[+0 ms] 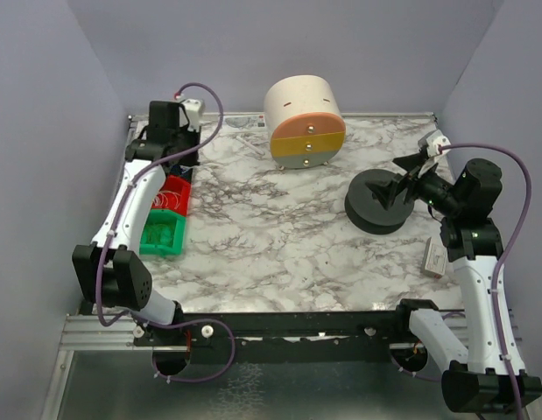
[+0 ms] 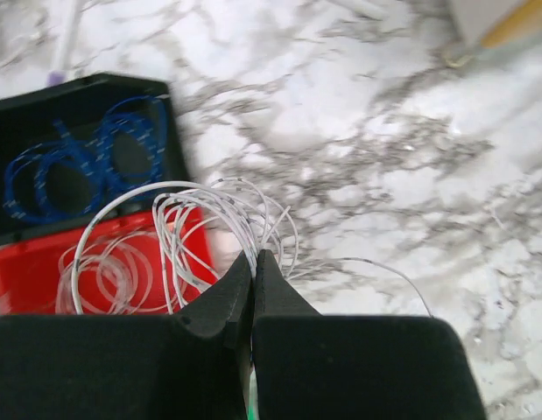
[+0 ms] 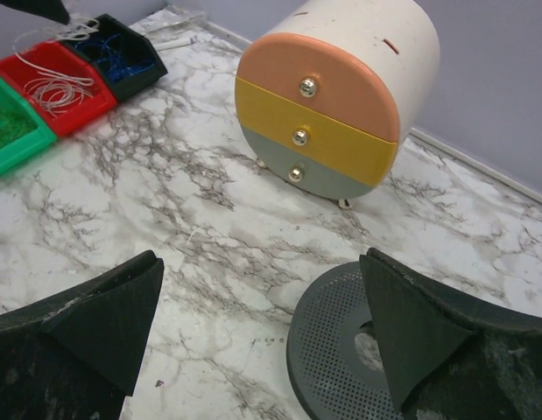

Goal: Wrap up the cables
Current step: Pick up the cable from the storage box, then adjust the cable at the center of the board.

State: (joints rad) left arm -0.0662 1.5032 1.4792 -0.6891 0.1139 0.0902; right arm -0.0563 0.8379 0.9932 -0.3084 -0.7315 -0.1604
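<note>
Cables (image 2: 240,223) vanished between the pressed-together tips of the left gripper (image 2: 253,255); their ends were hidden. Red bin (image 2: 25,280) was blurred, cut by the left edge. Spool (image 3: 332,350) was clipped at the bottom.

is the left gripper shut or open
Shut: the left gripper has no gap between fingers, pinching thin whitish wire strands above the red plastic bin.

- Left arm (image 1: 130,206): left side of the top view, running from lower left to upper left, wrist folded downward.
- Left gripper (image 2: 254,258): bottom centre of its wrist view, fingers pressed together, pinching the cables (image 2: 238,229).
- Right arm (image 1: 476,280): right side of the top view, wrist pointing left.
- Right gripper (image 3: 260,262): fingers at the lower corners of its wrist view, spread wide apart.
</note>
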